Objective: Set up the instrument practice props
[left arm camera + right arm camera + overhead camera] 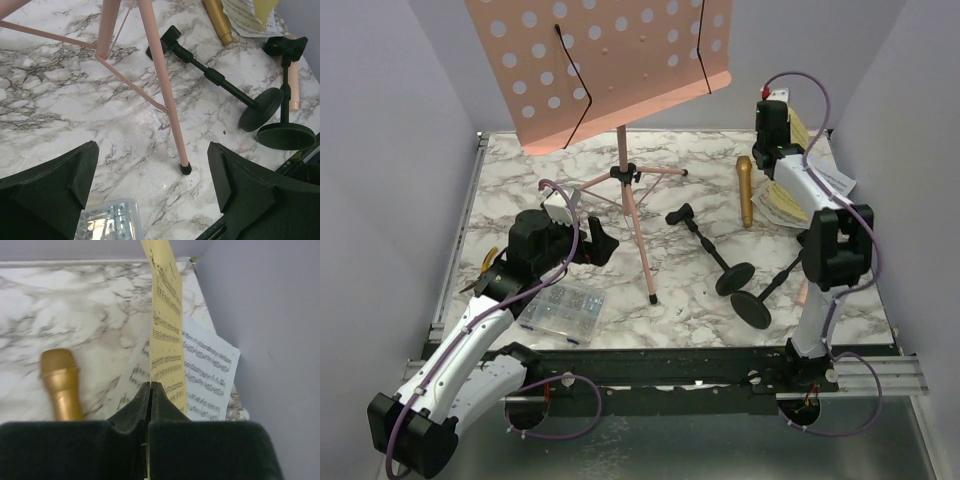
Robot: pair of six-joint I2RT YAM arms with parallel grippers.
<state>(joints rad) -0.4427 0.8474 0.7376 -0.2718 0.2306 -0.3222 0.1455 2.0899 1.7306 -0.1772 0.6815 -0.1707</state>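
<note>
table [690,300]: marble-patterned top, below left gripper [152,160] | wall [270,315]: plain pale lilac, just right of right gripper [150,390] | light: soft, even

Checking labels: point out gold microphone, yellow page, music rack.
gold microphone [59,365], right wrist view, mesh head.
yellow page [167,340], right wrist view, mid-sheet.
music rack [630,85], top external view, perforated panel.

bare marble [515,180] far-left, pink rack legs [640,240] (splayed) mid-table, mic holders [734,277] blocking right, screw box [563,310] near-left
</note>
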